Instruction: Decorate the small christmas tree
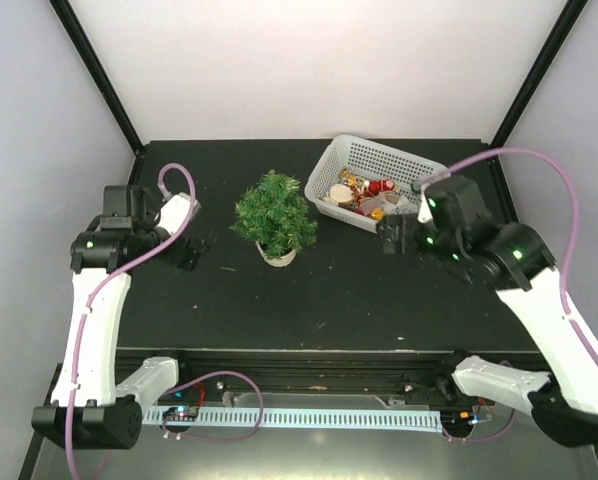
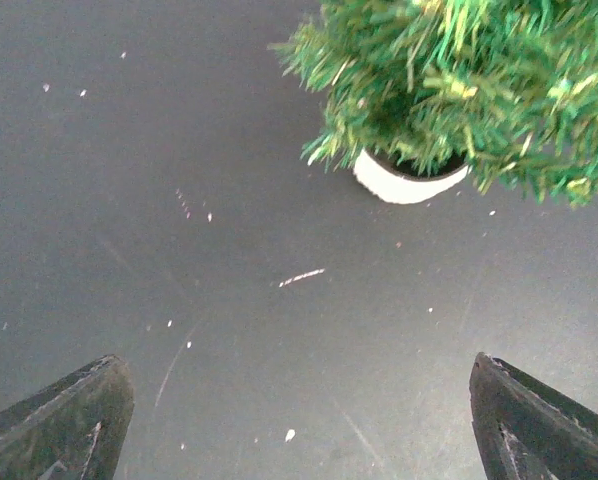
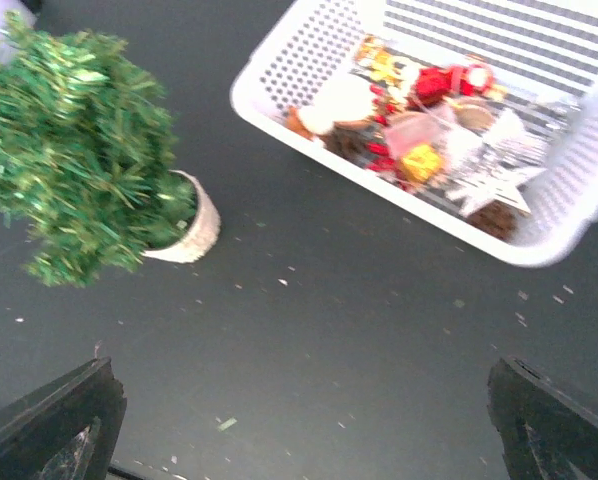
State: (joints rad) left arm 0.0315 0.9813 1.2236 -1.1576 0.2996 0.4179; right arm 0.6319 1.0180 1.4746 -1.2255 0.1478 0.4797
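the small christmas tree (image 1: pixel 274 217) stands upright a little left of centre in the top view, on the black surface (image 1: pixel 359 290), its bushy green branches spreading over a round cream-white pot (image 1: pixel 277 257). no ornament shows on its branches. in the left wrist view it fills the upper right of the frame, and in the right wrist view the upper left.

to the upper right of the tree in the top view, a white perforated basket (image 1: pixel 329 168) sits apart from it on the surface. inside lie mixed ornaments (image 1: pixel 364 192): red, gold and cream pieces, and in the right wrist view a silvery star (image 3: pixel 494 182) near the basket's lower wall.

the left hand (image 1: pixel 187 250) hangs at the left of the top view, apart from the tree, with its fingers (image 2: pixel 64 420) spread wide over bare surface, nothing between them. the right hand (image 1: pixel 389 238) sits just below the basket, near its lower rim, fingers (image 3: pixel 49 425) likewise wide apart and empty.

small pale specks are scattered over the surface in both wrist views.
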